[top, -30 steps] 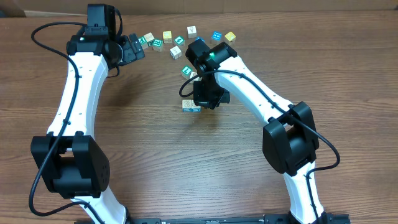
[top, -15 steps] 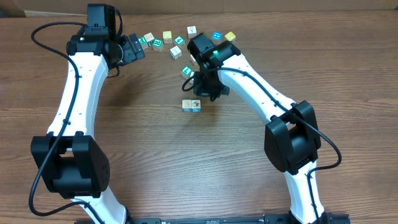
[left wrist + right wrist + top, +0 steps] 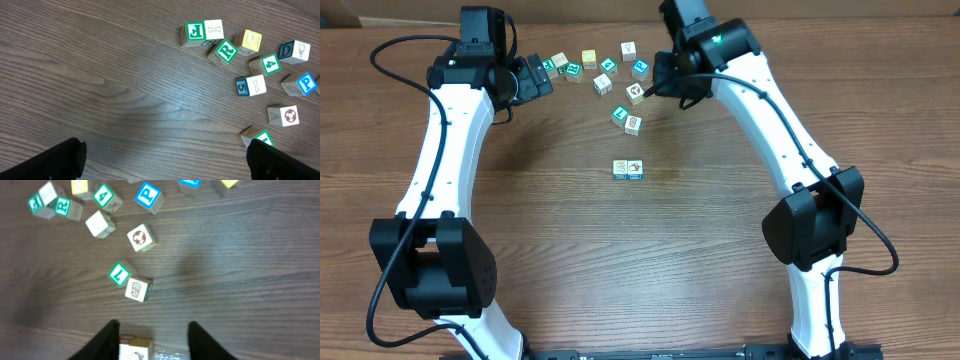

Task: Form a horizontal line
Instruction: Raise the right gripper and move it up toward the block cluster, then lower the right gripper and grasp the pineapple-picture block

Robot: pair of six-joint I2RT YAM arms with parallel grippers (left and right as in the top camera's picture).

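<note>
Only overhead, the whole two-cube row (image 3: 628,169); right wrist, just its top

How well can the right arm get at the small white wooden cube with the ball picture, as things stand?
Probably yes: the right tool hangs open close by, and the small white wooden cube with the ball picture stands free on all sides, with nothing over it.

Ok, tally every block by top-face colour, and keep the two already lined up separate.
White-topped blocks in the line: 2
Loose white-topped blocks: 5
Loose green-topped blocks: 4
Loose blue-topped blocks: 2
Loose yellow-topped blocks: 2
Total: 15 blocks
</note>
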